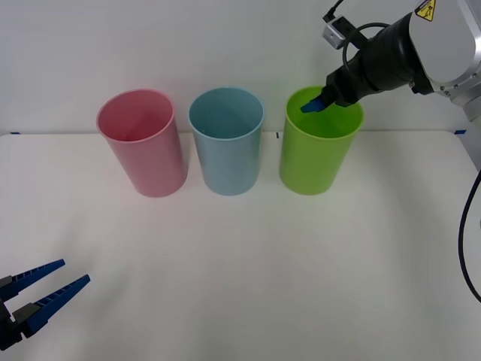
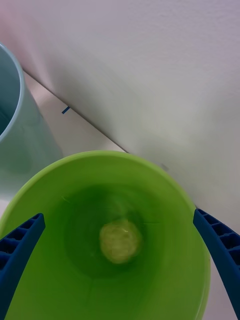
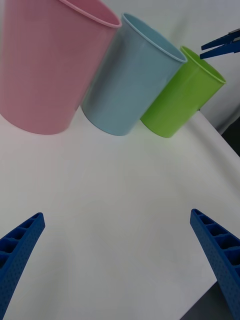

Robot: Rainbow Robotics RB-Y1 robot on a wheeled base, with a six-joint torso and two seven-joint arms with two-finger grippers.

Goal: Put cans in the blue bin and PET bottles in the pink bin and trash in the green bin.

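Trash (image 2: 120,241): 1 small wrinkled ball lying on the floor of the green bin (image 1: 319,162), touching no finger.
Right gripper (image 1: 313,104): over the green bin's mouth, straight above the ball, its 2 fingers spread wide and holding nothing.
Blue bin (image 1: 226,154): just beside the green bin, in the middle of the 3.
Pink bin (image 1: 143,147): next along.
Left gripper (image 1: 54,284): well above the table (image 1: 248,271), well apart from the bins, fingers parted, holding nothing.

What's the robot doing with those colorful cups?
It is sorting rubbish. The right gripper hangs open over the green bin, and the trash, a small crumpled ball, lies at the bottom of that bin. The pink bin and the blue bin stand beside it in a row. The left gripper waits open, well above the near side of the table.
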